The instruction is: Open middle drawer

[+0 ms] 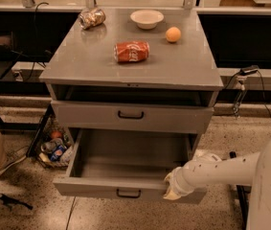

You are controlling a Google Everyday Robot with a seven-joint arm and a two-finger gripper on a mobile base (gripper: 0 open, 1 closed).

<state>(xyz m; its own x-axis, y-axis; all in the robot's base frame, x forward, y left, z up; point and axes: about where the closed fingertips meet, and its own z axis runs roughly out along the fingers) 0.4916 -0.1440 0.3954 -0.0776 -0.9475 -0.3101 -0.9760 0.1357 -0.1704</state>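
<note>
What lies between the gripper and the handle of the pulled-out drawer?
Only bare grey panel, as the camera view shows. The gripper is at the right front corner of the middle drawer; the handle sits mid-front.

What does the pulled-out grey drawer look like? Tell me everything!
The wide, shallow grey metal middle drawer is pulled far out of the grey cabinet, beneath a nearly shut grey drawer. Its front is plain, with a small black bar handle at the centre. Nothing shows inside. The robot's cream hand sits at the front panel's right end.
</note>
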